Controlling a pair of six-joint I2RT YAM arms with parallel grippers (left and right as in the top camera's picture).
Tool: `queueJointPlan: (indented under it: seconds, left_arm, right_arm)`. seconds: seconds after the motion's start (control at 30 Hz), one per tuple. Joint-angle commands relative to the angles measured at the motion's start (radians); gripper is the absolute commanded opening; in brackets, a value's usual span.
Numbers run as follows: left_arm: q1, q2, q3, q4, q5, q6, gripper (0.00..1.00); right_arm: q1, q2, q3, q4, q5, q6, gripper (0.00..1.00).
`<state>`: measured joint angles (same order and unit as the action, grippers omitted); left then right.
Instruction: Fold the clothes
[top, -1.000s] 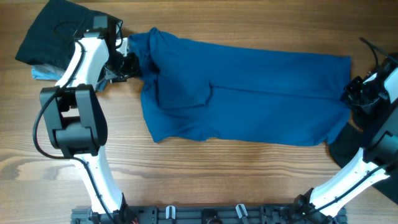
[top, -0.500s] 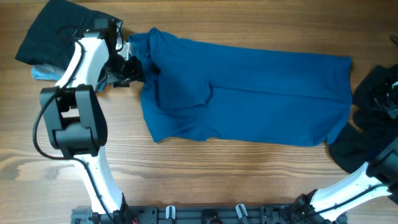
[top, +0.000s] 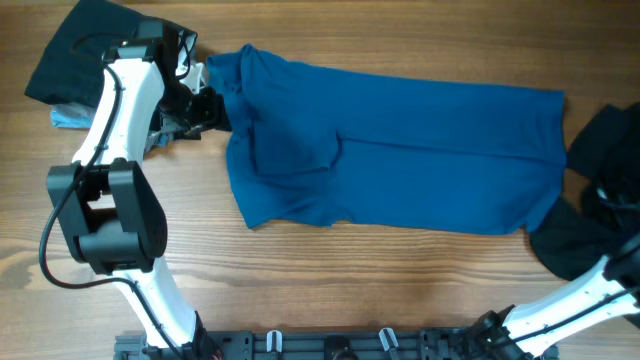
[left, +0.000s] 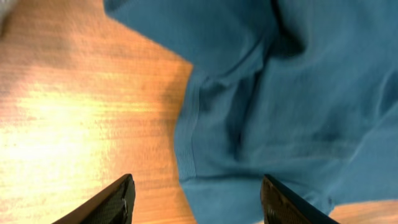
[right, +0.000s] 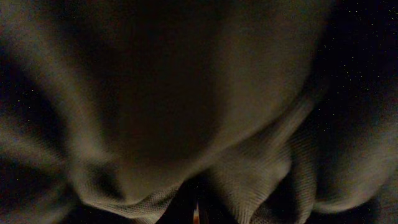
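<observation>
A blue garment (top: 400, 150) lies spread flat across the middle of the table, with a fold near its left part. My left gripper (top: 205, 105) is at its top-left corner. In the left wrist view my left gripper (left: 202, 211) is open, its two fingers wide apart over the garment's hem (left: 280, 93) and the bare wood. My right gripper (top: 608, 195) is low over a black garment pile (top: 590, 235) at the table's right edge. The right wrist view shows only dark fabric (right: 186, 112), and its fingers are hidden.
A black cloth (top: 80, 50) lies at the back left with a light blue piece (top: 65, 118) under it. The wooden table (top: 350, 280) shows in front of the blue garment. The arm bases stand at the front edge.
My right arm has swung right, off the blue garment's right edge and onto the black pile. My left arm shifted slightly at the garment's corner.
</observation>
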<state>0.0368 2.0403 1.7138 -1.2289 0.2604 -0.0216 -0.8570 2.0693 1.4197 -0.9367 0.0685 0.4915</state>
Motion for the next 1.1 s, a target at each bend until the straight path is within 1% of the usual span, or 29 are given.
queueJointPlan:
  seconds: [0.0, 0.07, 0.13, 0.2, 0.23, 0.27, 0.33, 0.4, 0.5, 0.6, 0.67, 0.73, 0.83, 0.97, 1.07]
  left_arm:
    - [0.001, -0.014, 0.002, -0.038, 0.008, 0.045, 0.63]
    - [0.002, -0.014, 0.002, -0.043, 0.009, 0.045, 0.63]
    - [0.002, -0.016, 0.002, -0.044, 0.011, 0.044, 0.63]
    - [0.002, -0.021, 0.002, -0.047, 0.013, 0.044, 0.63]
    - [0.002, -0.029, 0.002, -0.051, 0.013, 0.044, 0.63]
    - [0.002, -0.037, 0.002, -0.055, 0.013, 0.044, 0.63]
    - [0.002, -0.056, 0.002, -0.068, 0.013, 0.044, 0.63]
    - [0.002, -0.079, 0.002, -0.098, 0.013, 0.044, 0.63]
    - [0.002, -0.084, 0.0, -0.162, 0.011, 0.044, 0.59]
    - [-0.007, -0.08, -0.066, -0.169, 0.012, 0.044, 0.61]
    - [-0.014, -0.08, -0.135, -0.145, 0.021, 0.044, 0.61]
    - [-0.026, -0.08, -0.207, -0.109, 0.058, 0.044, 0.61]
    - [-0.048, -0.08, -0.301, -0.05, 0.102, 0.044, 0.63]
    - [-0.08, -0.08, -0.399, 0.005, 0.159, 0.043, 0.61]
    - [-0.105, -0.08, -0.453, 0.016, 0.158, 0.044, 0.59]
  right_arm:
    - [-0.133, 0.031, 0.129, -0.008, -0.116, -0.048, 0.04]
    - [-0.159, 0.027, 0.185, -0.012, -0.265, -0.124, 0.06]
    - [-0.161, 0.016, 0.239, -0.034, -0.397, -0.209, 0.13]
    - [-0.15, -0.004, 0.253, -0.045, -0.473, -0.224, 0.19]
    - [-0.141, -0.021, 0.252, -0.047, -0.513, -0.228, 0.27]
    - [-0.133, -0.036, 0.252, -0.051, -0.536, -0.231, 0.32]
    - [-0.112, -0.069, 0.252, -0.061, -0.541, -0.232, 0.36]
    - [-0.09, -0.103, 0.252, -0.071, -0.541, -0.242, 0.37]
    - [-0.055, -0.159, 0.252, -0.095, -0.541, -0.254, 0.38]
    - [-0.009, -0.217, 0.252, -0.144, -0.541, -0.257, 0.39]
    - [0.026, -0.235, 0.252, -0.191, -0.541, -0.264, 0.44]
    - [0.053, -0.234, 0.251, -0.225, -0.54, -0.28, 0.47]
    - [0.095, -0.233, 0.224, -0.235, -0.529, -0.302, 0.47]
    - [0.122, -0.232, 0.206, -0.237, -0.475, -0.308, 0.48]
    - [0.125, -0.232, 0.206, -0.24, -0.468, -0.306, 0.48]
